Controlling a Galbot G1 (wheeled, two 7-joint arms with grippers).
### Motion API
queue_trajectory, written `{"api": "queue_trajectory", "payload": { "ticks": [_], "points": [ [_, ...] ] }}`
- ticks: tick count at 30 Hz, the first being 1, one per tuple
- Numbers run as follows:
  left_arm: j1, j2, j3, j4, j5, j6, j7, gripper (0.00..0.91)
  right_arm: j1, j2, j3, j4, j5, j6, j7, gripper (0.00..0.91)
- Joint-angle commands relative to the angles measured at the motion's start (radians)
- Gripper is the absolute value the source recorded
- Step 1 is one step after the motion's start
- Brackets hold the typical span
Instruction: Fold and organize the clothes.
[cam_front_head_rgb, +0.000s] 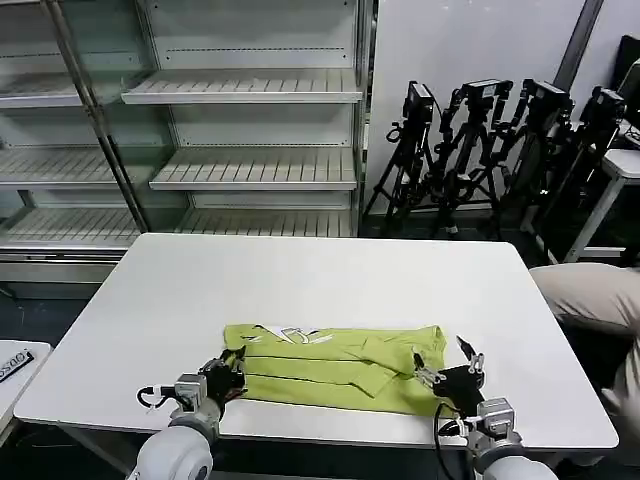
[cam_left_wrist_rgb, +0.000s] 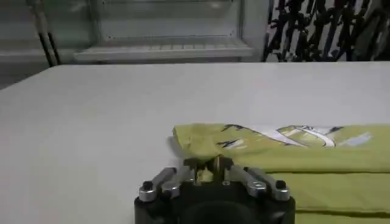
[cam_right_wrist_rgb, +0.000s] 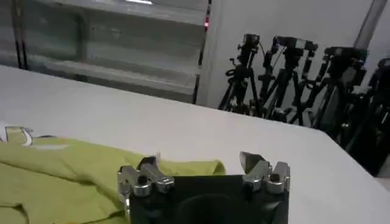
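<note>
The shirt (cam_front_head_rgb: 335, 366) lies half-folded near the tabletop's (cam_front_head_rgb: 300, 280) front edge. The left gripper (cam_front_head_rgb: 232, 372) pinches the shirt's left edge; the right gripper (cam_front_head_rgb: 447, 368), jaws spread, sits at its right edge, probably readying another fold.

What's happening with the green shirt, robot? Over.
Left gripper shut on T-shirt, left edge. Right gripper open at right edge. Shirt partly folded on table. Nothing in the way.

I'm getting the head view looking down from above at the white rectangular table (cam_front_head_rgb: 300, 290). Both wrist views are sitting low, close in, facing across it toward the far shelving, sharing the folded lime-green T-shirt (cam_left_wrist_rgb: 317, 152).
</note>
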Motion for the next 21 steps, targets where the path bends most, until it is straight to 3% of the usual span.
{"api": "queue_trajectory", "payload": {
  "ticks": [1, 6, 15, 21],
  "points": [
    [-0.016, -0.002, -0.019, 0.016, 0.036, 0.001, 0.025, 0.020, -0.002, -0.001, 0.007, 0.026, 0.001, -0.003, 0.001, 0.907],
    [-0.014, 0.047, -0.110, 0.003, 0.064, 0.001, 0.069, 0.020, -0.001, -0.010, 0.015, 0.030, 0.005, -0.004, 0.002, 0.907],
    [0.122, 0.183, -0.447, 0.017, 0.055, 0.000, 0.240, 0.020, -0.004, 0.001, 0.012, 0.018, 0.008, 0.005, -0.001, 0.907],
    [0.136, 0.240, -0.573, -0.002, 0.083, 0.000, 0.277, 0.020, -0.002, 0.002, 0.010, 0.012, 0.012, 0.010, -0.001, 0.907]
  ]
}}
